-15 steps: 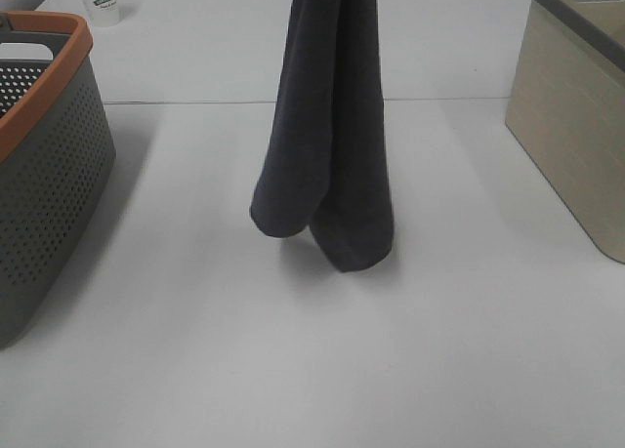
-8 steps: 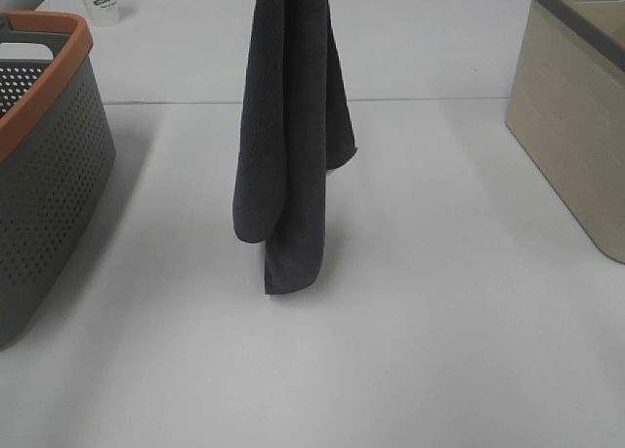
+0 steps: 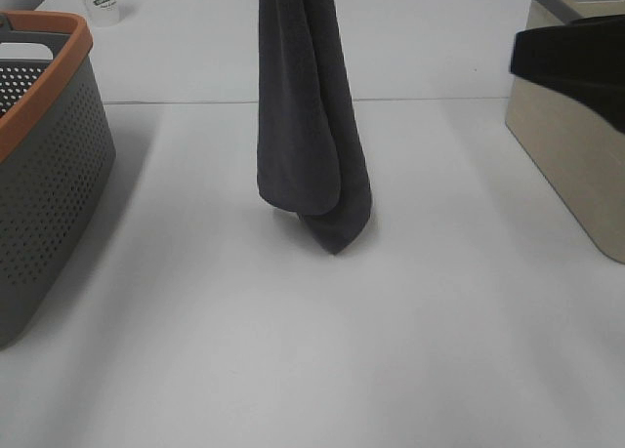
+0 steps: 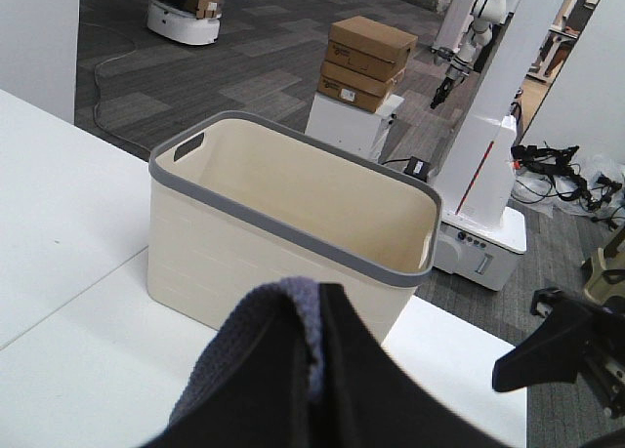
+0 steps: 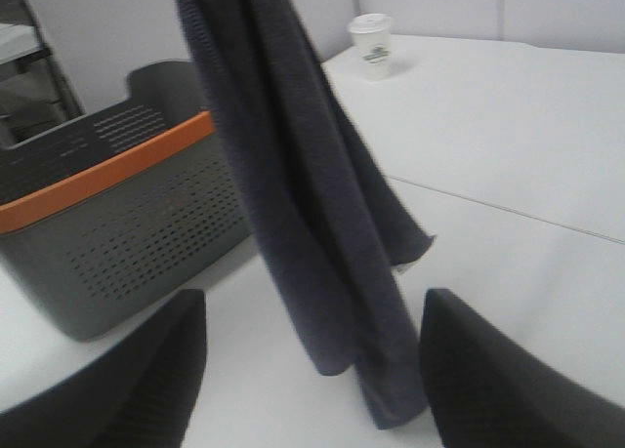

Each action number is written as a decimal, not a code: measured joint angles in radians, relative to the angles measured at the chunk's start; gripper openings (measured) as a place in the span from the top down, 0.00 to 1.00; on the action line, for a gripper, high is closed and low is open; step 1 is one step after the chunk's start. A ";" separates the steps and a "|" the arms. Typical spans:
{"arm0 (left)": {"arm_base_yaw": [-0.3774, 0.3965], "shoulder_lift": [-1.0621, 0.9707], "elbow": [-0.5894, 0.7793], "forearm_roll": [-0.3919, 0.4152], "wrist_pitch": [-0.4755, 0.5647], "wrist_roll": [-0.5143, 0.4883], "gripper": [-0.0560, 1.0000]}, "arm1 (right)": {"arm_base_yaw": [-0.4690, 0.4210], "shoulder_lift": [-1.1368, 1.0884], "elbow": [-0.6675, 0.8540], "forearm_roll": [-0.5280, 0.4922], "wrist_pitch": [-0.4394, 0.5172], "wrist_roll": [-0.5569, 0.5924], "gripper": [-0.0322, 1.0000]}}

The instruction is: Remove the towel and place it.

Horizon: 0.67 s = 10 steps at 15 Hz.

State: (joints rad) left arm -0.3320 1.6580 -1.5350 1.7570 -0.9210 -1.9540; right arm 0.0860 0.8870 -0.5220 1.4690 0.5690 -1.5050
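Charcoal towel (image 3: pixel 311 126) is clenched in the left tool (image 4: pixel 312 355), hung below it for carrying; right tool (image 5: pixel 312 370) is spread empty.

We can read no word or number with certainty. A white paper cup (image 5: pixel 372 44), far ahead of the right gripper (image 5: pixel 312 370) and beyond the hanging towel (image 5: pixel 293 194), bears a dark printed emblem with lettering, too small and blurred for us to make out. Well ahead of the left gripper (image 4: pixel 314 365), stacked cardboard boxes (image 4: pixel 366 58) carry a small dark mark, also illegible to us.
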 joint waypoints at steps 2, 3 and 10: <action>0.000 0.000 0.000 0.000 0.002 0.011 0.95 | 0.000 0.134 0.000 0.148 0.142 -0.252 0.38; 0.000 0.000 0.000 0.000 0.002 0.011 0.95 | 0.000 0.197 0.000 0.201 0.187 -0.320 0.39; 0.000 0.000 0.000 0.000 -0.014 0.014 0.95 | 0.305 0.469 -0.015 0.266 -0.157 -0.539 0.39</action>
State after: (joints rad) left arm -0.3320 1.6580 -1.5350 1.7570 -0.9350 -1.9400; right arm 0.3910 1.3560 -0.5370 1.7350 0.4120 -2.0440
